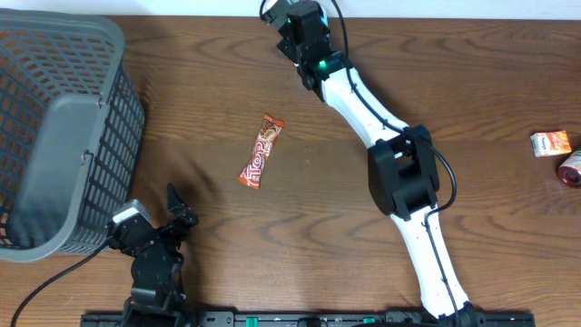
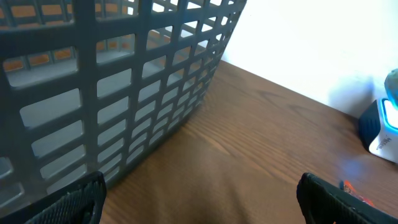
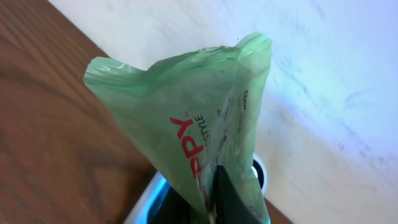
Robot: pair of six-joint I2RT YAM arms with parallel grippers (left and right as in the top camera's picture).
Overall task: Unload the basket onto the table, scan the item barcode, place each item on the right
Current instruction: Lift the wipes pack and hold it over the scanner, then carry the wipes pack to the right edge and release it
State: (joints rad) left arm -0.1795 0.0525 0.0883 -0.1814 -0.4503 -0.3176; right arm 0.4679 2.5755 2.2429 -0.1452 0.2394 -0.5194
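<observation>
Brown wooden desk (image 1: 227, 82) recorded from above. Grey plastic lattice basket (image 1: 118, 127) set at the left edge. Orange candy bar in a printed wrapper (image 1: 261, 152) laid flat near the centre, angled, well apart from the basket. Left tool (image 1: 180, 205) found low on the left, just beside the basket's near corner, fingers spread. White-and-black right arm (image 1: 399, 173) stretched from the near edge to the far edge. Right tool (image 1: 289, 20) seen there, its jaws not made out. Small orange-and-white packet (image 1: 551, 143) and red round item (image 1: 572, 169) noted at the right edge, close together.
</observation>
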